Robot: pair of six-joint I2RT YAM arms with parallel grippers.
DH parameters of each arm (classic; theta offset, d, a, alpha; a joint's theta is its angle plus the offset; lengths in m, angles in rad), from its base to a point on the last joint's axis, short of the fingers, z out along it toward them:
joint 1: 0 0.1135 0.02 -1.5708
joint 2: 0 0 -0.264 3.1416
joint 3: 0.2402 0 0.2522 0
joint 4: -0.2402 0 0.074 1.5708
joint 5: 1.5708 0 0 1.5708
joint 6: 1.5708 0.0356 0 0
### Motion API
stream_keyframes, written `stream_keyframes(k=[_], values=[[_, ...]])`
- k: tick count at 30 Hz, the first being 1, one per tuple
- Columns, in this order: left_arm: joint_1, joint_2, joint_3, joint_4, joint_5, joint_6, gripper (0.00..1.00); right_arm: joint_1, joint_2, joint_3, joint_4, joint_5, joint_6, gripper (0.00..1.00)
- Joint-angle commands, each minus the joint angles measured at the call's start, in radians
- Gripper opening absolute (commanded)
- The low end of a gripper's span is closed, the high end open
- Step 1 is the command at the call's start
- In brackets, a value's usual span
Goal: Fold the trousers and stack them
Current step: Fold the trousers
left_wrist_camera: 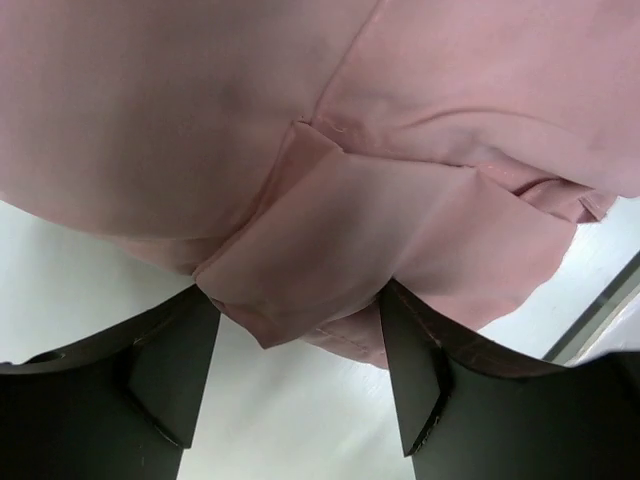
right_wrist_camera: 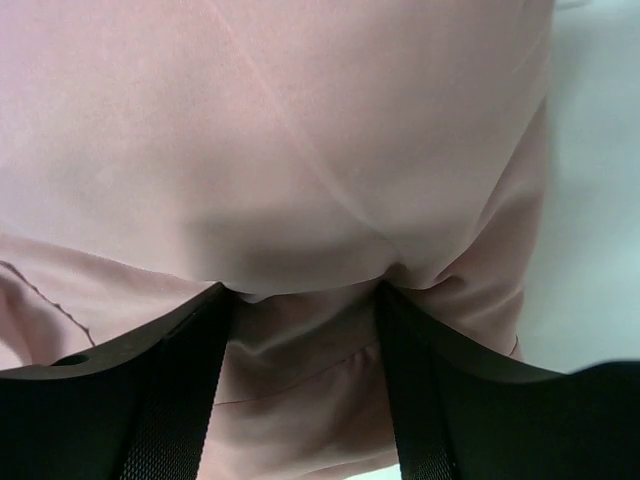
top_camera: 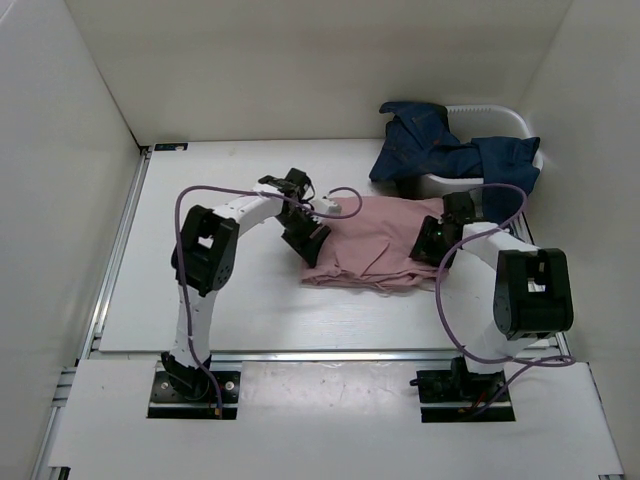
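- Step: mid-fold, by my read. The trousers [top_camera: 370,243] lie in a partly folded, rumpled pile at mid-counter [top_camera: 250,310], w/ both arms already shifting it from opp. ends.
- Left pincer [top_camera: 305,240]: at the pile's left edge, jaws apart. Wrist view shows a loose flap of pink cloth poking btwn the fingers [left_wrist_camera: 170,370], not pinched.
- Right pincer [top_camera: 432,240]: at the pile's right edge, jaws apart. Cloth bunches into the gap and puckers at both tips, but no tight clamp seen.
- Next move, prob.: finish sliding the pile as it is, then open both and back away. Needs an even pull, since thin cloth slips and only top layers may come along.
- Far right: dark blue jeans [top_camera: 440,150] draped over a white basket [top_camera: 500,115], well apart from the pink pile's near edge.
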Motion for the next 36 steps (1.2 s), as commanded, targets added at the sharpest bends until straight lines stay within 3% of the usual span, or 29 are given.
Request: stream_keyframes(k=[1,9,15,18,19,22,27,31,36], values=[[0.038,-0.124,-0.107,0.046,-0.094,0.015,0.75,0.079,0.011,-0.026,0.031,-0.053,0.053,0.63],[0.225,-0.427,-0.413,0.057,-0.193,0.104,0.76,0.316,0.011,0.023,0.092,-0.084,0.206,0.62],[0.324,-0.51,-0.486,0.045,-0.197,0.125,0.82,0.407,0.024,0.094,0.071,-0.044,0.248,0.64],[0.368,-0.532,-0.451,0.007,-0.157,0.125,0.82,0.396,0.002,0.164,-0.021,0.016,0.203,0.88],[0.382,-0.541,-0.433,-0.03,-0.142,0.113,0.83,0.396,-0.027,0.196,-0.12,0.057,0.186,0.99],[0.448,-0.607,-0.351,-0.096,-0.074,0.089,0.88,0.354,-0.116,0.359,-0.335,0.232,0.104,0.99],[0.622,-0.752,-0.238,-0.093,-0.08,0.02,0.92,0.145,-0.238,0.612,-0.613,0.257,0.037,0.99],[0.727,-0.829,-0.183,-0.083,-0.25,-0.068,1.0,-0.021,-0.275,0.749,-0.843,0.224,-0.024,0.99],[0.792,-0.829,-0.12,-0.133,-0.469,-0.143,1.0,-0.122,-0.352,0.737,-0.866,0.297,-0.05,0.99]])
